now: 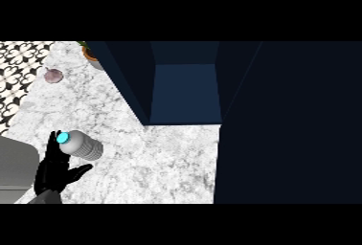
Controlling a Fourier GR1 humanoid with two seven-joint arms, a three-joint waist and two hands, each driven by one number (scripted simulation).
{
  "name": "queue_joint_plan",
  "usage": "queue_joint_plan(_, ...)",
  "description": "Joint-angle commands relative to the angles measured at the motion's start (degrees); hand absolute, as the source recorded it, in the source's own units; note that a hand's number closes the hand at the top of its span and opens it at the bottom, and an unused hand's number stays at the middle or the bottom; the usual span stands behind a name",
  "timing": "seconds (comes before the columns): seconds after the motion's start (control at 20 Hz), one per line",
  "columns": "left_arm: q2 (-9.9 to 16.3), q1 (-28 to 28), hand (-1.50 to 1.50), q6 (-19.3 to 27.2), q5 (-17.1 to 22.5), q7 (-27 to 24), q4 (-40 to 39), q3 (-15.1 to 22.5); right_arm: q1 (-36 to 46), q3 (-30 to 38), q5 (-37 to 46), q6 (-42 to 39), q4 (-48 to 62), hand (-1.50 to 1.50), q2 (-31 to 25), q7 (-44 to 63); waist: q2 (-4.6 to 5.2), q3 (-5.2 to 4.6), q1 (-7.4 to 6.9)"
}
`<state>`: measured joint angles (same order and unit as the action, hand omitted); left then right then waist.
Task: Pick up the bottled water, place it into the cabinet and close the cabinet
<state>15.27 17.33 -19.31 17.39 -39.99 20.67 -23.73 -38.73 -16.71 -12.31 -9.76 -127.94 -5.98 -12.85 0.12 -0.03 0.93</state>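
1. Left hand (55,173) spread, fingers straight, thumb out, pinching nothing (right hand unseen).
2. Bottled water (81,145) standing upright just past its fingertips, touching or nearly so, likely about to be grasped.
3. Ribbed clear plastic, cyan cap; speckled marble counter (163,158).
4. Dark, boxy cabinet (185,91) open, far right of hand.

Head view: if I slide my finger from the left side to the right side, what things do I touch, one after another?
Patterned tile floor → garlic bulb → water bottle → potted plant → open cabinet shelf → dark cabinet door. The left hand overlaps the bottle, so it is left out.
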Motion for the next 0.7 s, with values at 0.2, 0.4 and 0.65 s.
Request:
queue_joint_plan(0.2,2.1,6.4,-1.5,-5.5,1.4,-0.8,-8.6,-1.8,5.2,-4.2,4.4,3.6,3.0,-1.5,3.2,1.7,0.25,-0.15,0.2)
queue_joint_plan(0.4,0.1,6.3,-1.5,-8.9,1.6,-2.1,-9.9,-1.7,5.1,-0.4,0.5,1.9,1.7,-1.5,0.9,2.1,0.39,-0.19,0.46)
queue_joint_plan(0.65,-2.1,7.3,-1.5,-8.4,1.7,-1.4,-10.0,-1.2,0.9,-1.0,-0.6,0.9,1.1,-1.5,-0.1,-0.2,0.21,-0.13,0.47)
